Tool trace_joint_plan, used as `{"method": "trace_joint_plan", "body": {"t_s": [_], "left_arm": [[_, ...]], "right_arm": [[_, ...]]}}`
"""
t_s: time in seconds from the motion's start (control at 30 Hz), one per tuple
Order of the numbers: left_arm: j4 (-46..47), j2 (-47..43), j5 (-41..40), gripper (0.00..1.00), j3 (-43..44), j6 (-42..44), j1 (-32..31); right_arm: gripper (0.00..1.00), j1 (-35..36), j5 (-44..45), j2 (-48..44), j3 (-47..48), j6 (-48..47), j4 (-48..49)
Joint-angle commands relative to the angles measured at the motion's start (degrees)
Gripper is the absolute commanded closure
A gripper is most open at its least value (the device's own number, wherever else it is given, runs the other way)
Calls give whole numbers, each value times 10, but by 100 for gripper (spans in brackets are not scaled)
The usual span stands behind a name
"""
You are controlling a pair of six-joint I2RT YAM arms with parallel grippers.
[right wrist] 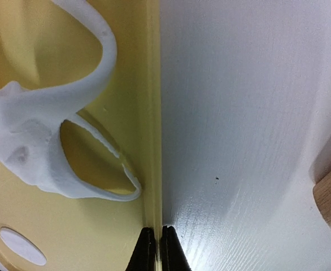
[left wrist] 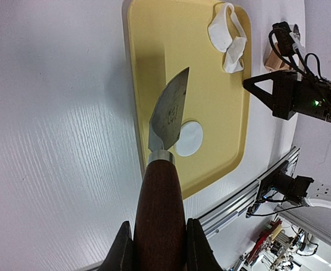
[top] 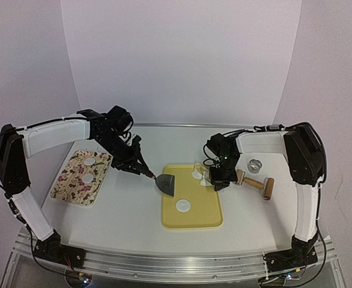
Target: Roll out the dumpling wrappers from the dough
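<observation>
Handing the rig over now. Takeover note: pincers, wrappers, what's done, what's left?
Left pincer: shut on the wooden handle of the scraper, blade over the left edge of the yellow board.
Right pincer: shut on the board's right rim, beside the dough scrap.
Wrappers: two wrappers on the patterned mat, third wrapper on the board.
Done: three cut out.
Left: probably lift the third onto the mat.

dumpling wrappers [top: 182, 206] 3 | ring cutter [top: 255, 164] 1 | rolling pin [top: 255, 183] 1 | scraper [left wrist: 170, 113] 1

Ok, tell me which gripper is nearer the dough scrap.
Right gripper: at the board's edge beside the dough scrap. Left gripper holds a scraper across the board, farther off.
</observation>
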Motion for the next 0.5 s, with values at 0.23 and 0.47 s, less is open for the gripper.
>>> {"method": "trace_joint_plan", "body": {"t_s": [0.23,0.47], "left_arm": [[-74,28,24,100,48,-19,-15],[-85,48,19,100,50,-23,-19]], "right_arm": [[100,4,49,38,40,-8,-8],[100,11,48,49,51,-13,-8]]}}
